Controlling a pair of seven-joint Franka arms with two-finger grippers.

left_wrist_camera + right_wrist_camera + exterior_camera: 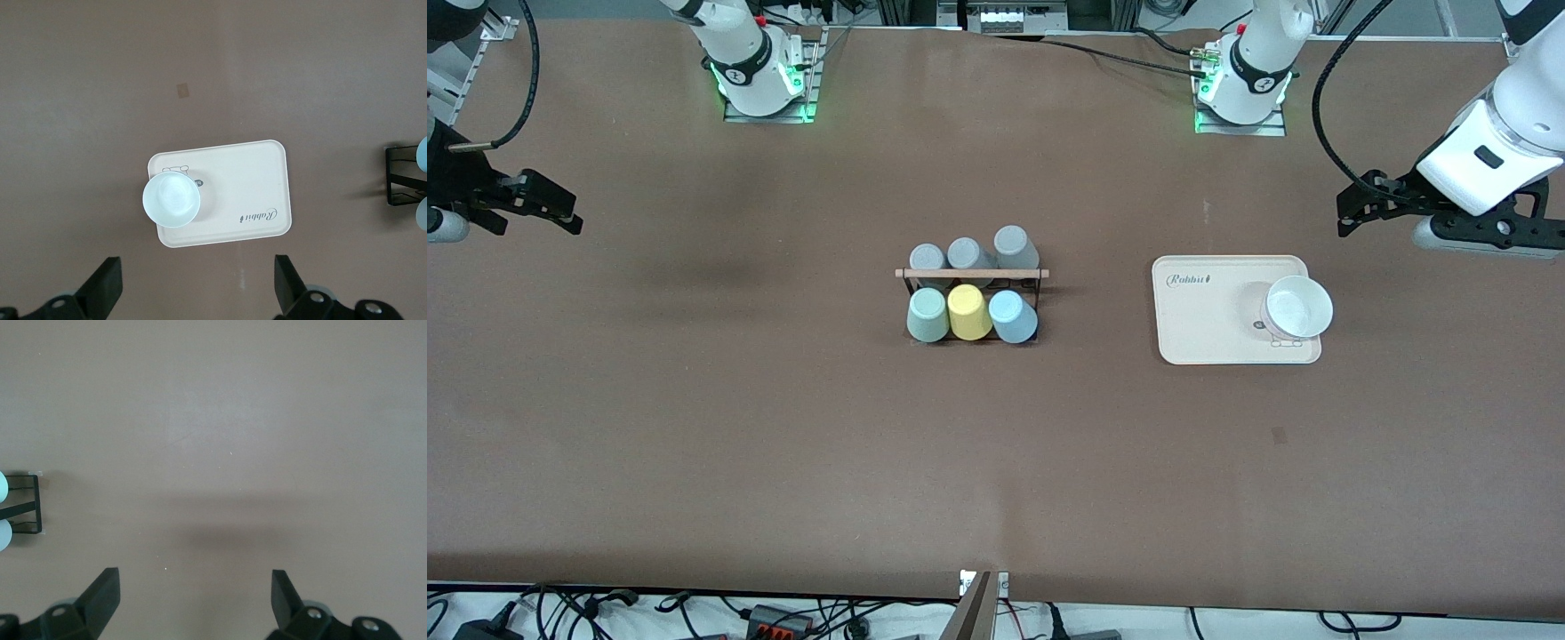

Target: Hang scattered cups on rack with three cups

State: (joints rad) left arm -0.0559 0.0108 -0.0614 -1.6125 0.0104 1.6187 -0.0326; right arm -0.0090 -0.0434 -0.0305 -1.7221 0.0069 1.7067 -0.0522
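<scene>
The black wire rack (pixel 971 274) with a wooden rod stands at the table's middle. The mint green cup (pixel 927 315), a yellow cup (pixel 967 312) and the light blue cup (pixel 1013 316) sit mouth-down on its row nearer the front camera. My left gripper (pixel 1350 212) hangs open and empty over the left arm's end of the table. My right gripper (pixel 565 209) hangs open and empty over the right arm's end. The left wrist view shows its open gripper (pixel 197 267) and the rack's end (pixel 400 183). The right wrist view shows its open gripper (pixel 195 577) and the rack's other end (pixel 30 503).
Three grey cups (pixel 967 254) sit on the rack's row farther from the front camera. A beige tray (pixel 1200 320) with a white bowl (pixel 1298 307) lies beside the rack toward the left arm's end; it also shows in the left wrist view (pixel 253 193).
</scene>
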